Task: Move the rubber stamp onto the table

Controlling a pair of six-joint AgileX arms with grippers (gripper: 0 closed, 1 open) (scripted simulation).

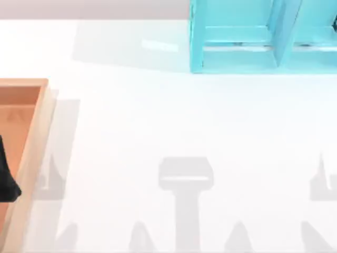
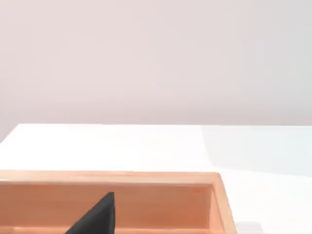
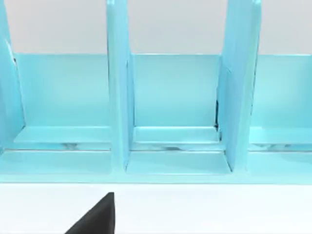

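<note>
Nearest the left wrist camera, a black wedge of the left gripper (image 2: 95,218) hangs over the inside of the wooden tray (image 2: 161,178). Whether this gripper is spread or pressed together I cannot tell. What shows of the tray's floor and inner wall is plain light-brown wood inside a raised rim. Beyond the rim the white glossy tabletop (image 2: 107,146) runs back to a pale wall. From above, the same gripper is a dark shape (image 1: 7,176) at the left edge, over the tray (image 1: 31,153), which lies at the tabletop's left side. The right wrist camera shows a like black wedge of the right gripper (image 3: 95,218) above a strip of tabletop (image 3: 204,204), and I cannot tell its state either. Past that strip stands the turquoise shelf unit (image 3: 119,97), its upright dividers splitting it into open compartments with pale blue floors and back panels. A thin dark sliver (image 3: 216,114) shows at one divider's edge, too small to identify. The top view places the shelf unit (image 1: 237,52) at the far right of the tabletop (image 1: 158,116), well apart from the tray, with grey shadows lying across the near part of the white surface between them. Where the rubber stamp sits, and how it looks, cannot be told.
</note>
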